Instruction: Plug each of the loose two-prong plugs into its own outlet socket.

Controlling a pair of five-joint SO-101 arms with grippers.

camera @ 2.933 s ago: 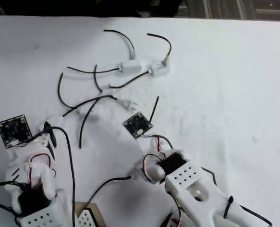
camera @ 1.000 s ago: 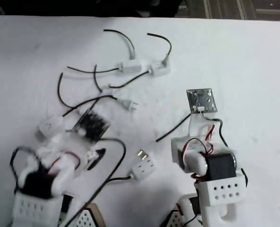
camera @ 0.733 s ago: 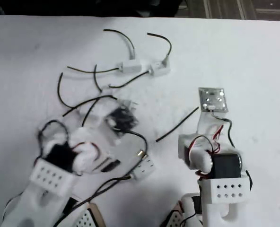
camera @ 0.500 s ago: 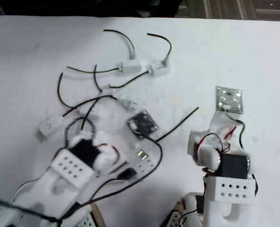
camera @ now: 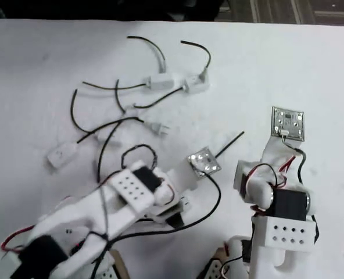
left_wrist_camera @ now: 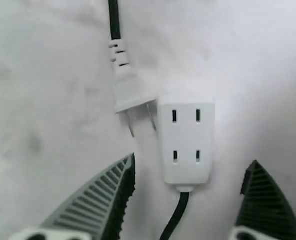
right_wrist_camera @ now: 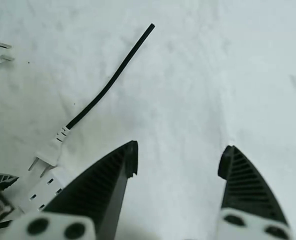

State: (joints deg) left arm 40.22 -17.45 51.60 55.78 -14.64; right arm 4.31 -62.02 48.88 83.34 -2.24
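Observation:
A white outlet block (left_wrist_camera: 185, 142) with two sockets lies flat on the white table, its black cord running back between my left gripper's fingers. A white two-prong plug (left_wrist_camera: 130, 92) lies right beside it, unplugged, with its prongs alongside the block's edge. My left gripper (left_wrist_camera: 188, 192) hovers open just above the block's cord end, holding nothing. From the right wrist view the same plug (right_wrist_camera: 45, 159) and its short black cord (right_wrist_camera: 108, 80) lie off to one side of my right gripper (right_wrist_camera: 180, 160), which is open over bare table. In the high view the left arm (camera: 131, 192) covers the block.
Farther back lie a joined white plug and socket pair (camera: 178, 83), another loose plug (camera: 159, 128) and a second white outlet (camera: 61, 154), all trailing black cords. The right arm (camera: 276, 203) stands at the right. The table's right side is bare.
The left arm has swung from the lower left across to the centre, over the outlet block. The right arm has drawn away to the right and farther back.

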